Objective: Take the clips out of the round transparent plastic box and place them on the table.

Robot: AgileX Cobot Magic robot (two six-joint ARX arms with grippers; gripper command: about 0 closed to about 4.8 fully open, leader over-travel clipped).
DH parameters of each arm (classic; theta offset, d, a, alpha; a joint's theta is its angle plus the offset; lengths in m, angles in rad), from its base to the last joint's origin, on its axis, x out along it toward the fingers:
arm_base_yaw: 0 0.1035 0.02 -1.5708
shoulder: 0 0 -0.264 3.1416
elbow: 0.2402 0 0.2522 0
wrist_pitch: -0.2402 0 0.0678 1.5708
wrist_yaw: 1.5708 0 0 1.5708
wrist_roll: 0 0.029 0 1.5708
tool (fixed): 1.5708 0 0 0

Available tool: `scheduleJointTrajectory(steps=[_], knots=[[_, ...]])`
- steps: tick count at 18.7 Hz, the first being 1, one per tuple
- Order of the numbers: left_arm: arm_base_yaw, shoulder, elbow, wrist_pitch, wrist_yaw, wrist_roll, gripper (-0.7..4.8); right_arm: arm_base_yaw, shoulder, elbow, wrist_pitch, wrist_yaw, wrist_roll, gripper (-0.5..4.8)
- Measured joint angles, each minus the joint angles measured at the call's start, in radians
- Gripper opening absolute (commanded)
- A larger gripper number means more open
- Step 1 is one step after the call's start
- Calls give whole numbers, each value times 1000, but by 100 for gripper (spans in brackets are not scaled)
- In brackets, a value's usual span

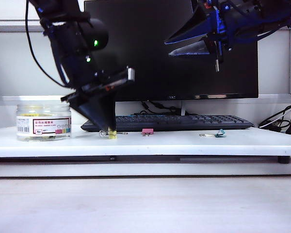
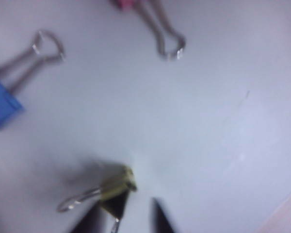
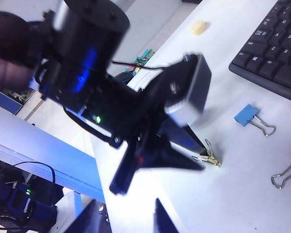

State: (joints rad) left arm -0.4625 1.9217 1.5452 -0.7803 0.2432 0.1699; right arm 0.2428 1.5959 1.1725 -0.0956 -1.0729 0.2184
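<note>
A small yellow clip [image 1: 112, 134] with thin silver wire handles lies on the white surface [image 1: 184, 143], at three o'clock of the squat clear round box [image 1: 43, 121] with its barcode label. The left end effector [image 1: 108, 130] stands over it, jaws narrowly apart. The right end effector [image 1: 184, 41] hangs high at one o'clock, jaws partly spread, empty.

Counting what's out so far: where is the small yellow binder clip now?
In the exterior view the small yellow binder clip lies on the white table, left of centre, under the left gripper, between the clear jar and pink clip.
</note>
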Motion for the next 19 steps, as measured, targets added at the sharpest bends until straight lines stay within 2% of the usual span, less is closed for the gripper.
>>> scheduleJointTrajectory(steps=[2, 5, 7, 8, 9, 11, 13, 16, 19], knots=[[0, 0, 58, -14, 0, 0, 156, 7, 0, 0, 0, 0, 0, 148], [0, -3, 185, -122, -6, 18, 156, 34, 0, 0, 17, -20, -1, 148], [2, -32, 230, -257, -138, 73, 156, 71, 0, 0, 55, -7, -3, 150], [16, -68, 230, -317, -198, 91, 156, 98, 0, 6, 67, 45, -11, 153], [53, -103, 230, -367, -208, 99, 156, 125, 0, 30, 49, 103, -42, 154], [138, -122, 234, -426, -185, 96, 156, 192, 0, 114, -69, 281, -173, 158], [204, -121, 230, -451, -113, 87, 156, 239, 0, 172, -189, 391, -263, 157], [212, -121, 224, -454, -77, 87, 156, 237, 0, 182, -221, 424, -269, 157], [205, -111, 224, -454, -152, 60, 156, 238, 0, 182, -246, 423, -269, 157]])
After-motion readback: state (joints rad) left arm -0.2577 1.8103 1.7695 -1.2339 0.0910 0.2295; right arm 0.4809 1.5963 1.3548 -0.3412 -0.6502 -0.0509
